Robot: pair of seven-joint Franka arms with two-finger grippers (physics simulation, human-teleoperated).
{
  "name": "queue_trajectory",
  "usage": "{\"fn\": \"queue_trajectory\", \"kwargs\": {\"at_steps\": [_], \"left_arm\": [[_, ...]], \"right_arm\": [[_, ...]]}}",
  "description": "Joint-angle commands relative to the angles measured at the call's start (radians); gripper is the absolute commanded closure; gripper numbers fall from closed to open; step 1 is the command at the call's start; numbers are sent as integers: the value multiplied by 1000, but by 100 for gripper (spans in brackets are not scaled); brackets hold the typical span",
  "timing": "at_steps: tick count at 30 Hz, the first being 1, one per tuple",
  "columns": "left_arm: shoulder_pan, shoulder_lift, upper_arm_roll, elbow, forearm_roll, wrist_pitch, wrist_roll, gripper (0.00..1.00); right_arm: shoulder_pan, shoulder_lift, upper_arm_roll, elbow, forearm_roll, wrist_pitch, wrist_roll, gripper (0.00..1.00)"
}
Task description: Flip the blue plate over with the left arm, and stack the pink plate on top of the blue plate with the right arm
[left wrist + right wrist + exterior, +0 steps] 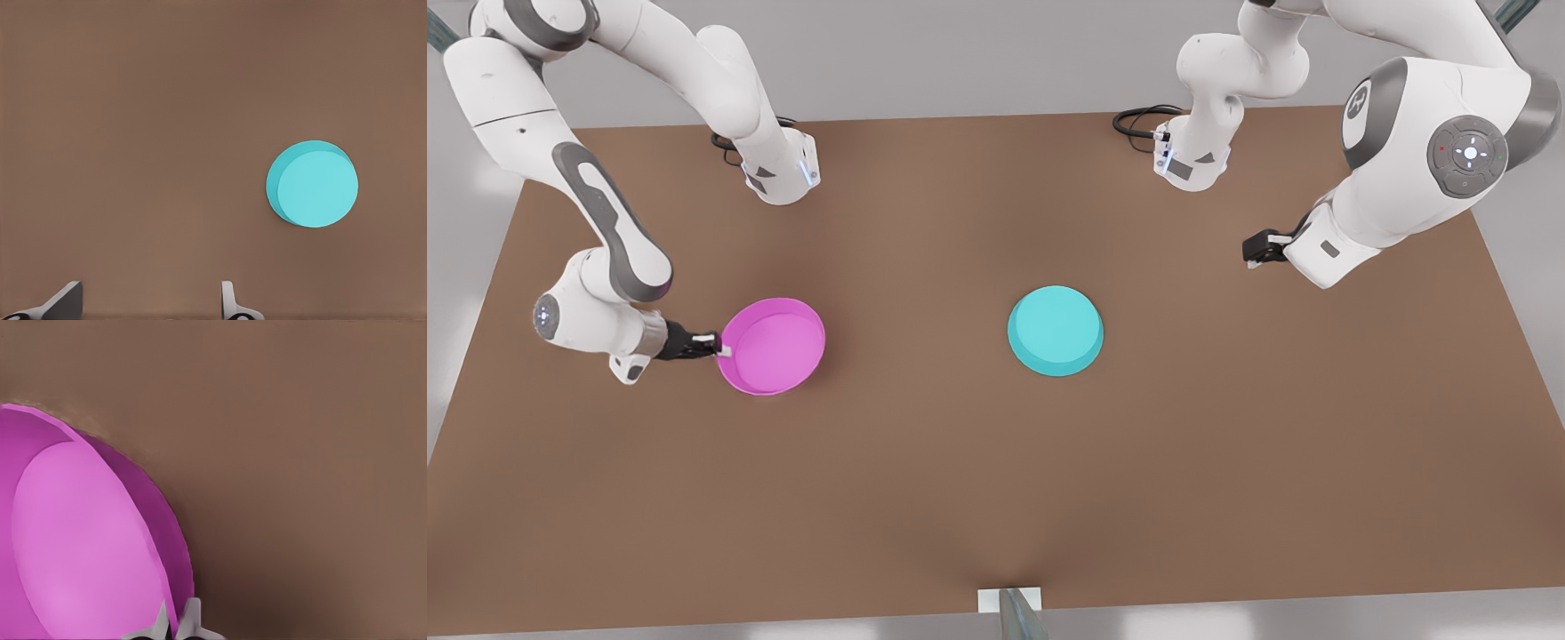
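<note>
Pinching pink plate (772,346) rim at 9 o'clock edge: right jaws (719,346) thin-wall grip. Blue plate (1055,330) base-up, tabletop (996,498) centre, well apart toward 3 o'clock. Left jaws (1254,249) spread, empty, waiting. I judge risks: rim slipping, plate tilting in transit; off-centre landing sliding off blue base.

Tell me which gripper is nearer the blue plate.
Left. The left gripper hangs open above the table off the front view's right of the blue plate, not touching it. The right gripper is farther away, shut on the pink plate rim.
</note>
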Motion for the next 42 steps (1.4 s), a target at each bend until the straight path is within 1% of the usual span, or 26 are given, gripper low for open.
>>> {"fn": "queue_trajectory", "kwargs": {"at_steps": [1, 17, 20, 22, 26, 29, 30, 31, 34, 38, 40, 42], "left_arm": [[0, 0, 0, 0, 1, 0, 0, 0], [0, 1, 0, 0, 1, 0, 2, 0], [0, 1, 0, 0, 6, 2, 0, 0], [0, 1, 0, 0, 0, 2, -2, 0], [1, 1, 0, 0, 0, 8, -3, 0], [1, 1, 2, 0, 1, 5, -3, 0], [1, 1, 2, 0, 1, 5, -3, 0], [0, 1, 2, 0, 1, 5, -3, 0], [1, 1, 0, 0, 1, 5, -3, 0], [1, 1, 2, 0, 3, 3, -3, 0], [1, 1, 2, 0, 4, 2, -3, 0], [1, 1, 0, 0, -2, 2, -3, 0]], "right_arm": [[10, -2, 0, 1, 1, 1, 5, 79], [260, -85, -20, 34, 232, 42, 35, 79], [365, -85, -72, 56, 286, 61, 55, 79], [503, -88, -152, 94, 346, 62, 72, 79], [728, -117, -287, 125, 461, 82, 72, 79], [960, -137, -451, 165, 568, 84, 72, 79], [1021, -140, -493, 177, 596, 84, 72, 79], [1113, -147, -563, 191, 642, 82, 72, 79], [1349, -151, -739, 221, 743, 82, 80, 79], [1699, -144, -1013, 255, 886, 82, 98, 79], [1810, -137, -1091, 283, 918, 76, 131, 79], [1886, -124, -1135, 320, 941, 70, 174, 79]]}}
